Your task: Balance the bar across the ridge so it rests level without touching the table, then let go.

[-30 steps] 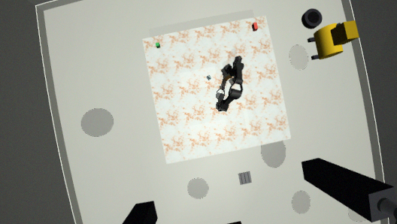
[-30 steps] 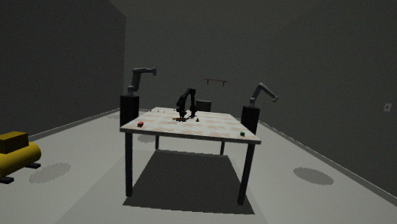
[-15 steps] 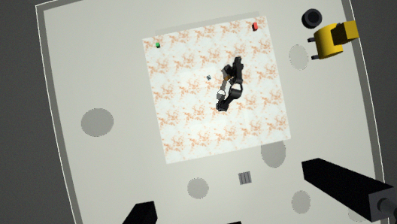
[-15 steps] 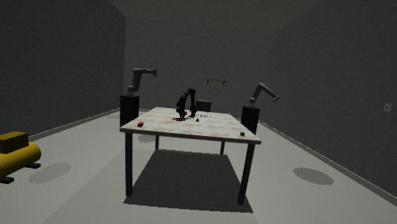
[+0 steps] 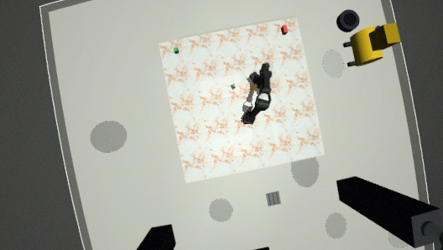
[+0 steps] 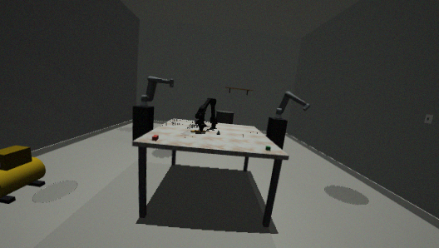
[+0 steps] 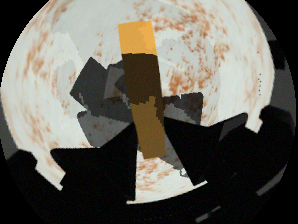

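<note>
An orange bar (image 7: 141,76) (image 5: 253,85) (image 6: 193,131) lies low over the marbled table (image 5: 210,143) (image 6: 233,143). In the wrist view it runs lengthwise away from the camera, and its near end sits between the two dark fingers. My gripper (image 7: 149,123) (image 5: 252,82) (image 6: 199,129) has closed in against the bar's two long sides. The ridge (image 5: 232,86) (image 6: 218,132) is a small grey wedge a short way to the side of the gripper, apart from the bar. It does not show in the wrist view.
A red cube (image 5: 284,29) (image 6: 155,137) and a green cube (image 5: 176,50) (image 6: 268,147) sit near two table corners. Two other arms on black pedestals (image 6: 142,121) (image 6: 277,130) stand behind the table. A yellow tank (image 5: 369,44) (image 6: 17,168) lies on the floor.
</note>
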{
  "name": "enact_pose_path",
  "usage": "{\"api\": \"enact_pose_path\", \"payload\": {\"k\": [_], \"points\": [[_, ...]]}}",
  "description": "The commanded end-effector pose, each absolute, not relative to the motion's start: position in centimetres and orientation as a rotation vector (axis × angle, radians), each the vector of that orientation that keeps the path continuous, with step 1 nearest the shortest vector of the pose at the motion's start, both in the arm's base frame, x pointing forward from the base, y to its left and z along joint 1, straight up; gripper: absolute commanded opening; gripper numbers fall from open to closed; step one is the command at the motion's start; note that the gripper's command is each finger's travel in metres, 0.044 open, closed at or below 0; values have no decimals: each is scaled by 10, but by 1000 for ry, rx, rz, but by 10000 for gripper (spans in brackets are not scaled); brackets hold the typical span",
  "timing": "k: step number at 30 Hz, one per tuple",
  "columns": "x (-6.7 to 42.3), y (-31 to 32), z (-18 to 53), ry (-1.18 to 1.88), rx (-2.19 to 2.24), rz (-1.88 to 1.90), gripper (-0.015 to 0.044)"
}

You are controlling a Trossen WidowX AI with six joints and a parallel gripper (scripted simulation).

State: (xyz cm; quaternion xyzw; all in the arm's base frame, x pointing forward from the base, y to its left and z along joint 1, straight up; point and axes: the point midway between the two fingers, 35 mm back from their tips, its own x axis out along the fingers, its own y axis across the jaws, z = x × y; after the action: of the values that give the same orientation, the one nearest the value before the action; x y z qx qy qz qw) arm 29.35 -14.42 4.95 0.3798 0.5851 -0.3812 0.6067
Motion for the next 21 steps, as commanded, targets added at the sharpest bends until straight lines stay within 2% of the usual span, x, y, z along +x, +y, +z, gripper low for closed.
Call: {"api": "enact_pose_path", "payload": {"k": [1,3,21], "points": [[294,-144,51,1353,878,-881,45],[294,-145,56,1353,878,-881,0],[296,-145,102,1353,879,-877,0]]}}
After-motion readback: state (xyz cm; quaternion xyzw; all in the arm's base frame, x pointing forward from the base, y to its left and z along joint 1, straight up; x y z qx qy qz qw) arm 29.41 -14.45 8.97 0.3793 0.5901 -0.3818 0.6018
